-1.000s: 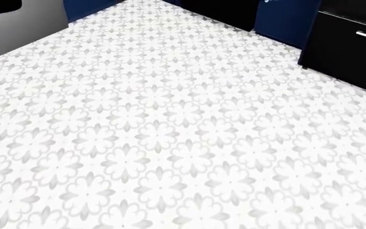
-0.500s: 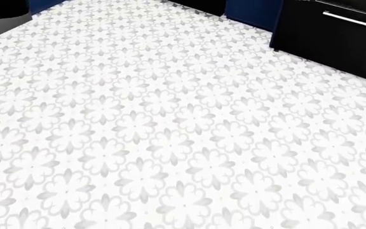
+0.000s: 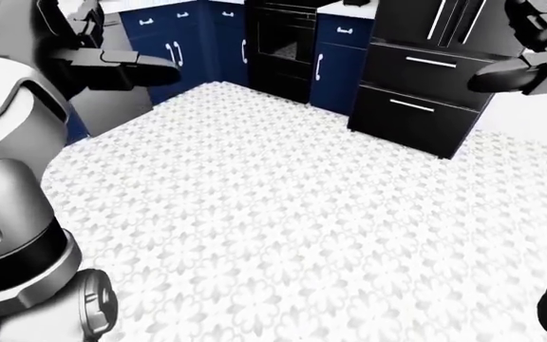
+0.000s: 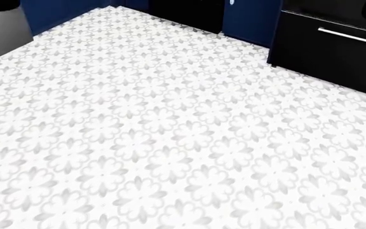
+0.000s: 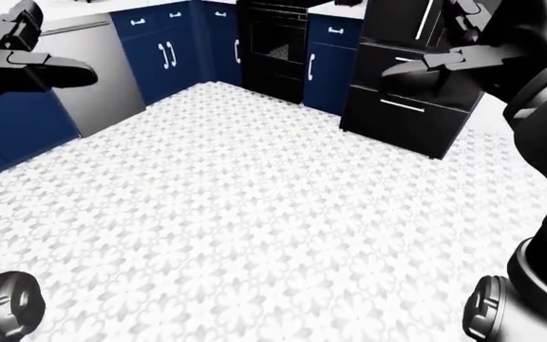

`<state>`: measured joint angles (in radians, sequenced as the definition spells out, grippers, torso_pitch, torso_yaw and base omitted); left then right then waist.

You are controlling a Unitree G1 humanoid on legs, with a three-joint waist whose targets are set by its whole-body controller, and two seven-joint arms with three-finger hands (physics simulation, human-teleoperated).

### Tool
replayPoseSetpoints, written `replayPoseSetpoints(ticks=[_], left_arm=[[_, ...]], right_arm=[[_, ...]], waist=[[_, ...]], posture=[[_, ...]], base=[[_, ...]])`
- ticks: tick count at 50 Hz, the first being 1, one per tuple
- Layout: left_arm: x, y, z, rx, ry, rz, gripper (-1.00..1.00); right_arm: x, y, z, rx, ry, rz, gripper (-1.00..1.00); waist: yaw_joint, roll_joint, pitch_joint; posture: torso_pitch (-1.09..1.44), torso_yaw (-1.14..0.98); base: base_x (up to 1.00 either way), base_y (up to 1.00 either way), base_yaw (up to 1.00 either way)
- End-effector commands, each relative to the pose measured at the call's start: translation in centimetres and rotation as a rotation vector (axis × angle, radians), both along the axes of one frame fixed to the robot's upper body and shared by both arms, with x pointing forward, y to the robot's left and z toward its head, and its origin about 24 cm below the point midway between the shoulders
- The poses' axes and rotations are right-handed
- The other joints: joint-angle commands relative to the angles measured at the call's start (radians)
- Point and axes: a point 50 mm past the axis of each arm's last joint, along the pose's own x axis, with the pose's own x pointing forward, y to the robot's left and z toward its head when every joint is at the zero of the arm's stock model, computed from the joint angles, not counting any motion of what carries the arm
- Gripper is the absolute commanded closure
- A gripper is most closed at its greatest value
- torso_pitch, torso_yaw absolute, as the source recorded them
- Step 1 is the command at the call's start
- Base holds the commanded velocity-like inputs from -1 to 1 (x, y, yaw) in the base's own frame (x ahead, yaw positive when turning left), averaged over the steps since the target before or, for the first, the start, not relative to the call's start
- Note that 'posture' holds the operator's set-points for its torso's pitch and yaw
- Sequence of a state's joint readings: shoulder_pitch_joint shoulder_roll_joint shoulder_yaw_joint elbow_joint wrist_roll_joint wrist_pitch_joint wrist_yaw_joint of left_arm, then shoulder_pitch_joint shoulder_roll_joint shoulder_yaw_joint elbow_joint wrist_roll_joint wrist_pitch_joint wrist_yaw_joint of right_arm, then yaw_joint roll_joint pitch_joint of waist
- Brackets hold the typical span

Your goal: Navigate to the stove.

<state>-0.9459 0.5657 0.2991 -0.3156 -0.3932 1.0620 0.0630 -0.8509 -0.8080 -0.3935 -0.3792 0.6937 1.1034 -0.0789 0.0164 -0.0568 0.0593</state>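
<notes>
The stove [image 3: 279, 44] is a black range with a glass oven door, set between blue cabinets at the top centre of the left-eye view, a stretch of patterned floor away. Only its lower edge [image 4: 186, 12] reaches the head view. My left hand [image 3: 150, 68] is raised at the upper left, fingers extended and holding nothing. On the upper right my right hand [image 5: 420, 64] is also lifted, open and empty.
A black fridge with silver-handled drawers [image 3: 416, 92] stands right of the stove. Blue cabinets [image 3: 174, 50] and a grey appliance panel [image 5: 93, 64] line the left wall. White flower-patterned floor tiles [image 4: 170, 143] spread between me and the units.
The whole head view has shifted only a little: the black drawer front is still at the right, and the blue cabinets and stove base still show along the top. The camera has moved.
</notes>
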Motion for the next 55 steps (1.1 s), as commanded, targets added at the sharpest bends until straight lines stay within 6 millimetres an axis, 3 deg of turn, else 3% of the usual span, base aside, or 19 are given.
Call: replayPoseSetpoints(ticks=[1, 5, 10, 13, 15, 18, 25, 28, 30, 31, 32, 33, 35, 41, 43, 45, 46, 47, 55], left_arm=[[-0.59, -0.50, 1.22, 0.012, -0.063, -0.019, -1.00], [-0.49, -0.47, 1.22, 0.012, -0.064, -0.018, -1.00], [-0.43, -0.44, 1.21, 0.011, -0.063, -0.018, -1.00], [-0.44, -0.51, 1.13, 0.013, -0.063, -0.018, -1.00], [-0.45, -0.49, 1.12, 0.013, -0.062, -0.019, -1.00], [-0.41, -0.43, 1.09, 0.012, -0.062, -0.017, -1.00], [-0.49, -0.46, 1.09, 0.012, -0.062, -0.018, -1.00], [-0.57, -0.37, 1.21, 0.010, -0.064, -0.015, -1.00], [-0.52, -0.38, 1.20, 0.010, -0.063, -0.016, -1.00], [-0.49, -0.39, 1.17, 0.011, -0.063, -0.017, -1.00], [-0.50, -0.39, 1.19, 0.011, -0.063, -0.016, -1.00], [-0.45, -0.36, 1.20, 0.010, -0.063, -0.016, -1.00], [-0.47, -0.35, 1.24, 0.010, -0.063, -0.016, -1.00], [-0.39, -0.33, 1.15, 0.010, -0.061, -0.015, -1.00], [-0.42, -0.39, 1.12, 0.012, -0.061, -0.016, -1.00], [-0.34, -0.38, 1.06, 0.011, -0.060, -0.016, -1.00], [-0.34, -0.36, 1.08, 0.011, -0.061, -0.016, -1.00], [-0.43, -0.37, 1.13, 0.011, -0.061, -0.016, -1.00], [-0.42, -0.43, 1.07, 0.013, -0.060, -0.017, -1.00]], right_arm=[[-0.68, -0.46, 1.29, 0.005, -0.068, -0.028, -1.00], [-0.53, -0.50, 1.16, 0.004, -0.066, -0.030, -1.00], [-0.57, -0.48, 1.18, 0.005, -0.066, -0.030, -1.00], [-0.57, -0.53, 1.13, 0.007, -0.064, -0.032, -1.00], [-0.54, -0.56, 1.13, 0.008, -0.064, -0.033, -1.00], [-0.52, -0.56, 1.10, 0.014, -0.063, -0.032, -1.00], [-0.47, -0.56, 0.97, 0.017, -0.060, -0.033, -1.00], [-0.55, -0.50, 1.08, 0.020, -0.061, -0.029, -1.00], [-0.53, -0.47, 1.08, 0.018, -0.059, -0.030, -1.00], [-0.54, -0.45, 1.06, 0.018, -0.060, -0.029, -1.00], [-0.54, -0.43, 1.06, 0.018, -0.059, -0.028, -1.00], [-0.46, -0.45, 1.02, 0.017, -0.058, -0.029, -1.00], [-0.45, -0.46, 1.01, 0.018, -0.058, -0.029, -1.00], [-0.49, -0.48, 1.05, 0.018, -0.058, -0.030, -1.00], [-0.54, -0.48, 1.11, 0.018, -0.059, -0.030, -1.00], [-0.42, -0.51, 0.97, 0.018, -0.058, -0.031, -1.00], [-0.39, -0.50, 0.94, 0.017, -0.057, -0.030, -1.00], [-0.41, -0.51, 0.96, 0.017, -0.058, -0.031, -1.00], [-0.55, -0.49, 1.04, 0.017, -0.058, -0.031, -1.00]], waist=[[-0.002, -0.017, -0.016], [-0.002, -0.011, -0.012], [-0.010, 0.024, -0.012], [-0.023, 0.062, -0.018], [-0.030, 0.113, -0.034], [-0.024, 0.116, -0.005], [0.005, 0.069, -0.014], [0.014, 0.034, -0.024], [0.014, -0.015, -0.041], [0.010, -0.002, -0.035], [0.009, -0.010, -0.007], [0.009, -0.020, -0.001], [-0.004, -0.007, -0.017], [-0.023, 0.038, -0.015], [-0.028, 0.067, -0.024], [-0.026, 0.121, -0.046], [-0.019, 0.098, -0.031], [-0.027, 0.115, -0.009], [0.006, 0.070, -0.022]], posture=[[0.00, 0.00], [0.00, 0.00], [0.00, 0.00], [0.00, 0.00], [0.00, 0.00], [0.00, 0.00], [0.00, 0.00], [0.00, 0.00], [0.00, 0.00], [0.00, 0.00], [0.00, 0.00], [0.00, 0.00], [0.00, 0.00], [0.00, 0.00], [0.00, 0.00], [0.00, 0.00], [0.00, 0.00], [0.00, 0.00], [0.00, 0.00]], base=[[0.45, 0.00, 0.00], [0.46, 0.00, 0.00], [0.46, 0.00, 0.00], [0.46, 0.00, 0.00], [0.46, 0.00, 0.00], [0.46, 0.00, 0.00], [0.46, 0.00, 0.00], [0.46, 0.00, 0.00], [0.47, 0.00, 0.00], [0.46, 0.00, 0.00], [0.46, 0.00, 0.00], [0.46, 0.00, 0.00], [0.46, 0.00, 0.00], [0.46, 0.00, 0.00], [0.46, 0.00, 0.00], [0.46, 0.00, 0.00], [0.46, 0.00, 0.00], [0.46, 0.00, 0.00], [0.46, 0.00, 0.00]])
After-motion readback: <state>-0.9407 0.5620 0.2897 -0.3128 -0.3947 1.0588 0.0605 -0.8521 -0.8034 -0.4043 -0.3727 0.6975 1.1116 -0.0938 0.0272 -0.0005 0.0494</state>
